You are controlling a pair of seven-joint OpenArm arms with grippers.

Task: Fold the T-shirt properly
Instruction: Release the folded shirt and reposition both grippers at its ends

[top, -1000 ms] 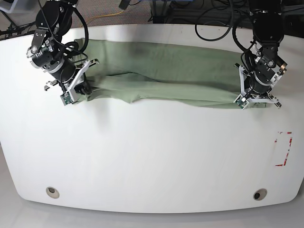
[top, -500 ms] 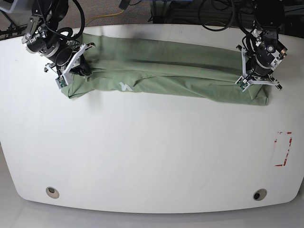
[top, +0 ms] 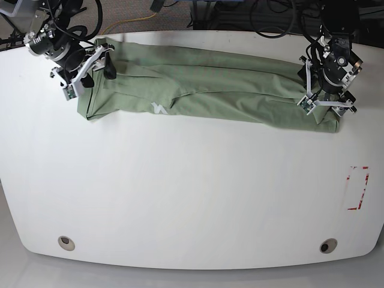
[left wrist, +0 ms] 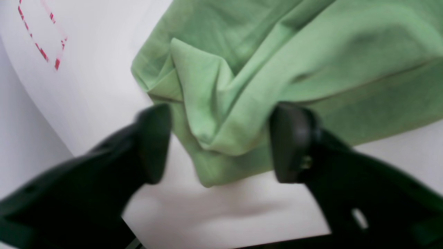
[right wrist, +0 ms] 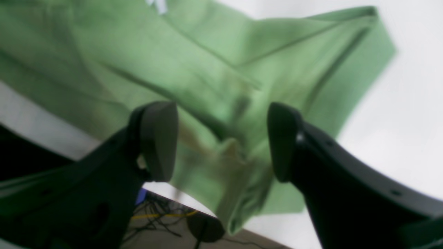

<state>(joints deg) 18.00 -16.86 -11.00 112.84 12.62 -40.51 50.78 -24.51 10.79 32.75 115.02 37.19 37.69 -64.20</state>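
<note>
Green T-shirt [top: 210,90] on white table [top: 192,192], red-taped corner mark [top: 359,188] nearby, both grippers released.

In the right wrist view the T-shirt [right wrist: 221,69] is smearing into soft blur, and its white mark [right wrist: 156,5] is running off the top edge, unreadable. The right gripper's fingers are blurring too, their bases dropping past the bottom edge. In the base view both arms are being cut off at the top, and the right gripper [top: 99,63] is perhaps hiding the shirt's corner.
</note>
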